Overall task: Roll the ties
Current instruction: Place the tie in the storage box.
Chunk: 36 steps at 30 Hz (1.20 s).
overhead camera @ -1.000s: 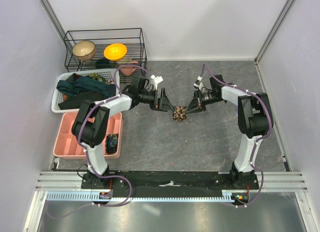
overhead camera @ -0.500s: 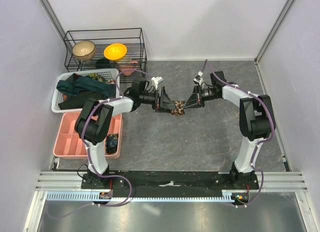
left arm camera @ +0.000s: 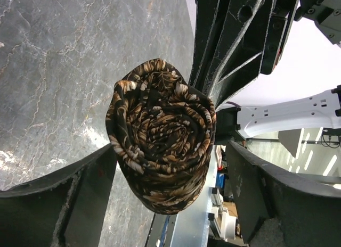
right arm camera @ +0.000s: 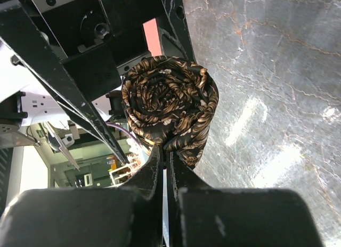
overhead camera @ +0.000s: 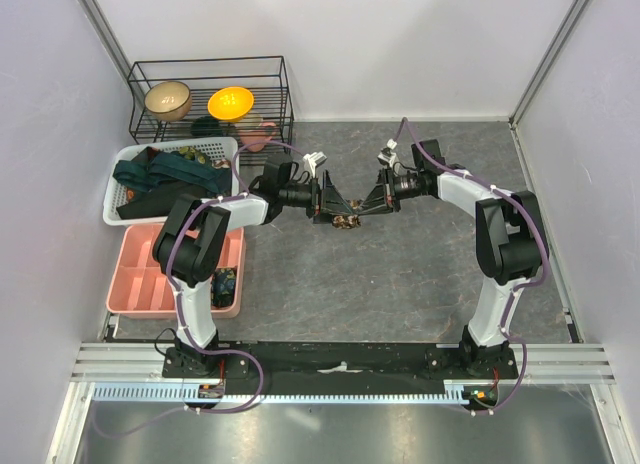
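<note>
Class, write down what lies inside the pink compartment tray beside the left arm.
A small dark coiled tie sits in the near right compartment of the pink tray. The left arm covers the far right compartments, so their contents cannot be seen.

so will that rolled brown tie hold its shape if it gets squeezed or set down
Probably soft: the rolled tie is layered fabric, so it should squash. It may loosen once the right gripper pinching its edge releases. Being round, it might roll.
</note>
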Motion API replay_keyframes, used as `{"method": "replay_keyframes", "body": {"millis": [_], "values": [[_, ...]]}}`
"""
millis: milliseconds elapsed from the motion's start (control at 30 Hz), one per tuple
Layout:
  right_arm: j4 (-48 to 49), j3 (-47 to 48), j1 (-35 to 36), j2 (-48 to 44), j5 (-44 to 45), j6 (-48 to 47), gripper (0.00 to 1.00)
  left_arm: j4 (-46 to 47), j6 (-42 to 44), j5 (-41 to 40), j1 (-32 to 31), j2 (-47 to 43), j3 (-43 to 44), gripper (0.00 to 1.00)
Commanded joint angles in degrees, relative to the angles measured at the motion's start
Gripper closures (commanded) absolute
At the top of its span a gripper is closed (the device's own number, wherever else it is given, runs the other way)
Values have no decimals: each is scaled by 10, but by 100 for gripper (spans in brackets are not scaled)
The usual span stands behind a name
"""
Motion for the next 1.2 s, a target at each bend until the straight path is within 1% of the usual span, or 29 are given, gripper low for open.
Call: {"method": "replay_keyframes", "body": {"millis": [0, 67, 167, 200, 267, 300, 400, 433, 467, 533, 567, 633, 667, 833, 900, 1000, 1033, 1067, 1167], "values": [[37, 4, 5, -27, -18, 25, 100, 38, -31, 19, 3, 4, -3, 16], [41, 4, 6, -27, -18, 27, 100, 45, -32, 20, 3, 3, -5, 19], [42, 2, 8, -27, -17, 27, 100, 53, -38, 20, 3, 5, -8, 29], [40, 1, 7, -28, -17, 27, 100, 58, -41, 22, 3, 6, -8, 35], [43, 0, 7, -26, -16, 27, 100, 61, -44, 25, 3, 6, -7, 42], [43, -1, 7, -25, -16, 27, 100, 65, -45, 25, 3, 6, -8, 49], [43, -1, 7, -26, -15, 28, 100, 68, -46, 25, 3, 6, -9, 61], [43, -3, 7, -27, -15, 27, 100, 68, -46, 25, 4, 6, -9, 63], [43, -4, 7, -28, -14, 27, 100, 69, -46, 25, 4, 6, -9, 68], [43, -6, 7, -28, -14, 27, 100, 69, -46, 22, 4, 5, -9, 74], [43, -7, 7, -28, -13, 26, 100, 69, -45, 21, 4, 4, -8, 80], [41, -8, 8, -28, -12, 22, 100, 61, -41, 16, 4, -1, -7, 88], [39, -7, 8, -29, -11, 21, 100, 56, -33, 13, 4, -2, -5, 98], [22, -2, 8, -27, -10, 6, 100, 24, -5, 0, 4, -22, -5, 98], [10, 2, 7, -27, -10, -7, 98, 13, 3, -5, 5, -28, -5, 98], [-10, 8, 7, -26, -7, -22, 87, -8, 19, -7, 6, -37, -5, 98], [-15, 10, 7, -26, -5, -30, 79, -12, 27, -7, 7, -38, -5, 98], [-22, 11, 7, -27, -6, -34, 77, -27, 34, -8, 8, -44, -5, 98], [-40, 18, 8, -29, -1, -52, 65, -62, 58, -10, 14, -57, -6, 98]]}}
